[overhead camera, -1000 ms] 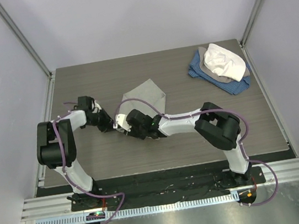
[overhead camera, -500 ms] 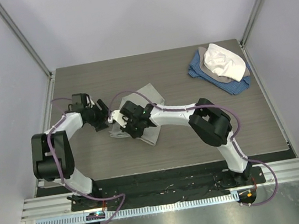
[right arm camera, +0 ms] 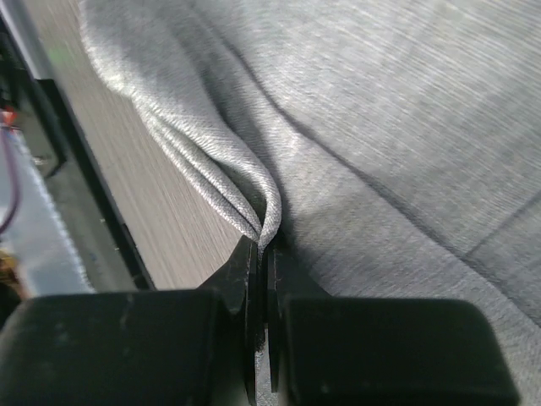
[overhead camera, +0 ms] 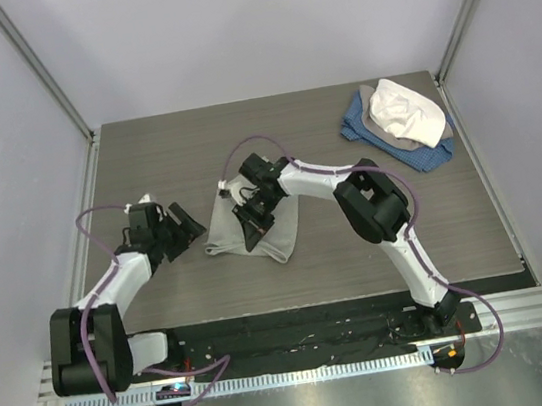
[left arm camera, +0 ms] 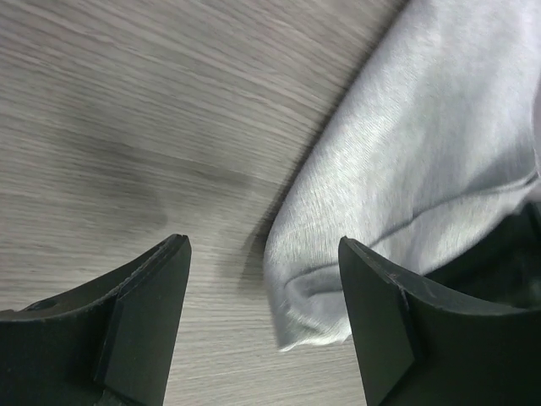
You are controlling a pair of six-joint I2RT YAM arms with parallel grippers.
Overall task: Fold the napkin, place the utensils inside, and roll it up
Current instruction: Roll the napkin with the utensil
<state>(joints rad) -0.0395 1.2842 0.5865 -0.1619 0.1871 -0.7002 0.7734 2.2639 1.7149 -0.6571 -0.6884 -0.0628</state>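
Observation:
The light grey napkin (overhead camera: 276, 224) lies folded on the wooden table, left of the middle. My right gripper (overhead camera: 252, 234) is over it, shut on a doubled fold of the napkin (right arm camera: 380, 127); the pinched edge rises from between the jaws of that gripper (right arm camera: 264, 252). My left gripper (overhead camera: 183, 225) stands open to the left of the cloth. In the left wrist view a rounded corner of the napkin (left arm camera: 406, 169) lies loose between the fingers of that gripper (left arm camera: 264, 254), touching neither. The utensils are out of view.
A heap of blue, grey and white cloths (overhead camera: 400, 116) sits at the back right corner. Grey walls and metal posts (overhead camera: 41, 74) bound the table. A black base plate (overhead camera: 299, 332) runs along the near edge.
My left gripper opened, let go of the napkin and drew back to the left. My right gripper shut on the napkin's fold and moved slightly toward the near edge, and the cloth shifted with it.

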